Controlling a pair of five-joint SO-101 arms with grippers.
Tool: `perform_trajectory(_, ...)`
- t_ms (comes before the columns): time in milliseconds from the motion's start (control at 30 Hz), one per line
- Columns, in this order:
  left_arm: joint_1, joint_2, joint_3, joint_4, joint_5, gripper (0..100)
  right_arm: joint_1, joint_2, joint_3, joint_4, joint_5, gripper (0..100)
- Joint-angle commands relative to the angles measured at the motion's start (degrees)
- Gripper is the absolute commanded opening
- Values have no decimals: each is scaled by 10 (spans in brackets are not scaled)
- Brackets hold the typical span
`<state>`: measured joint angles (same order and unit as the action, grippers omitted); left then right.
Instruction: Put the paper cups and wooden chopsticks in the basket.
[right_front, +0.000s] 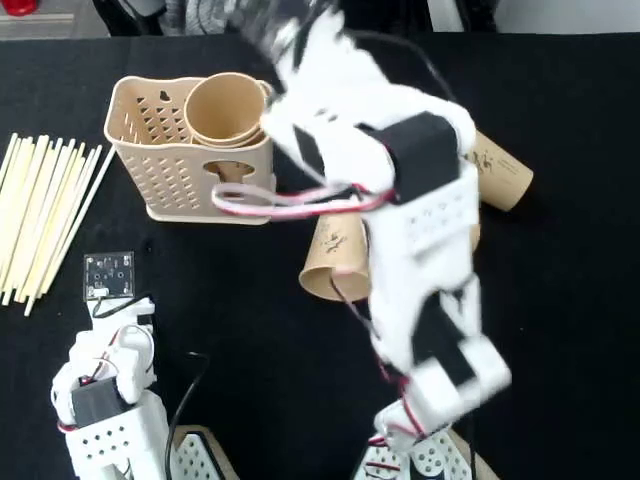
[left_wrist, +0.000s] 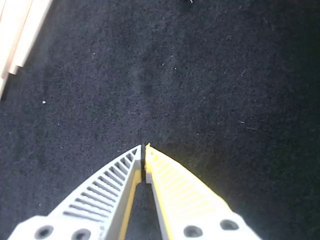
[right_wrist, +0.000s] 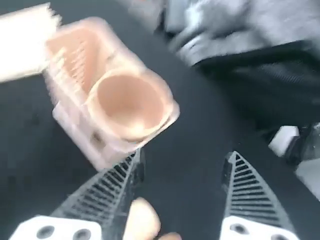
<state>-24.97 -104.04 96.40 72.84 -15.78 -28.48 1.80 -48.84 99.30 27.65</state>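
At the left of the counter (right_front: 560, 330) the wooden chopsticks (right_front: 40, 215) are laid in a loose sheaf, near the basket (right_front: 170, 190) but apart from it. They are judged light, stiff and thin. A pinch across the middle of a few sticks is advised, since they may roll or fan out. The left tool (left_wrist: 145, 148) is seen pressed shut and empty over bare counter, with stick ends at the edge of its wrist view.

Nested paper cups (right_front: 225, 105) are stood at the basket's right end. Further right, a lying cup (right_front: 335, 260) is partly covered by the right arm, and a far cup (right_front: 500, 170) is found beyond it. The cups are judged light and easily crushed, so a gentle hold across the rim wall is suggested.

The right tool (right_wrist: 185, 155) is spread wide above the counter beside the basket. That spread is given by its own wrist view, while the places of the loose cups are given by the high view.
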Motion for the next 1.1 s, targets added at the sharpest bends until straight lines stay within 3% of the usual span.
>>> perform_trajectory(0, 3, -2, 10, 3, -3, 30, -22, -167, 269, 4, 41, 258)
perform_trajectory(267, 3, -2, 10, 3, -3, 30, -20, -390, 649, -86, 141, 261)
perform_trajectory(467, 3, -2, 10, 3, -3, 30, -19, -429, 852, -224, 142, 262)
perform_trajectory(533, 3, -2, 10, 3, -3, 30, -19, -430, 896, -255, 143, 276)
perform_trajectory(733, 3, -2, 10, 3, -3, 30, -24, -451, 955, -254, 176, 455)
perform_trajectory(1067, 3, -2, 10, 3, -3, 30, -22, -728, 1098, -216, 177, 456)
